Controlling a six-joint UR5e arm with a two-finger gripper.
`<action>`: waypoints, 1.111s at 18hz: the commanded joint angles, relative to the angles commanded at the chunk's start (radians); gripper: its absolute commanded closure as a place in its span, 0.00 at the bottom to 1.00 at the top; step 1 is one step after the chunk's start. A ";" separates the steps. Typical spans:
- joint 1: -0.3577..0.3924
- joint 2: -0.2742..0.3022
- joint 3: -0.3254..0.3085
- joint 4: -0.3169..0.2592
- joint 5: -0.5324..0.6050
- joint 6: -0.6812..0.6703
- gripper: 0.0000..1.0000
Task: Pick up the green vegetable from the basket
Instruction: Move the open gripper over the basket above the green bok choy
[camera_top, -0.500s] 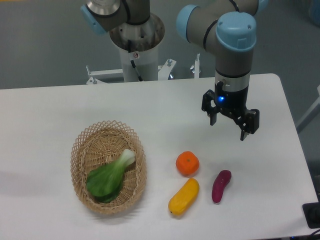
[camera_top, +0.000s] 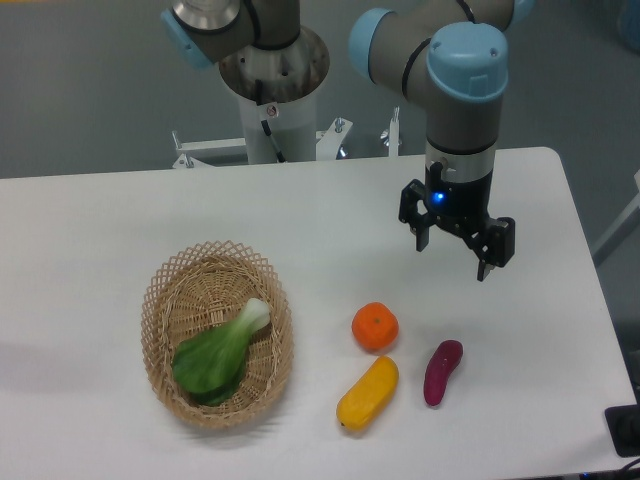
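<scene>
- The green vegetable (camera_top: 222, 352) is seen lying inside the basket (camera_top: 165, 290), leafy end toward the lower left, pale stalk tip pointing up and to the right.
- The lower edge of the leaves is partly hidden by the near wall of the basket; whether the leaves touch that wall cannot be told.
- The basket is placed on the left half of the white table (camera_top: 100, 230), well apart from the arm's tool.
- The gripper (camera_top: 456, 257) is held above the right half of the table, pointing down, nothing between its fingers.
- The fingers (camera_top: 483, 266) are set apart, a clear gap visible between the two dark tips.
- A blue light is noted on the gripper body just above the fingers.
- Three other items are laid out on the table to the right of the basket: an orange round fruit (camera_top: 375, 326), a yellow oblong vegetable (camera_top: 368, 393) just below it, and a purple vegetable (camera_top: 442, 372) beside them to the right.
- Whether the orange fruit and the yellow vegetable touch cannot be told.
- The arm's upper links are cut off by the top edge of the view.
- A dark object (camera_top: 625, 430) is cut off at the lower right corner; it cannot be identified.
</scene>
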 joint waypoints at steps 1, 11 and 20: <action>-0.011 0.000 0.000 0.000 0.000 -0.032 0.00; -0.196 0.017 -0.140 0.160 0.011 -0.356 0.00; -0.407 -0.097 -0.166 0.166 0.038 -0.479 0.00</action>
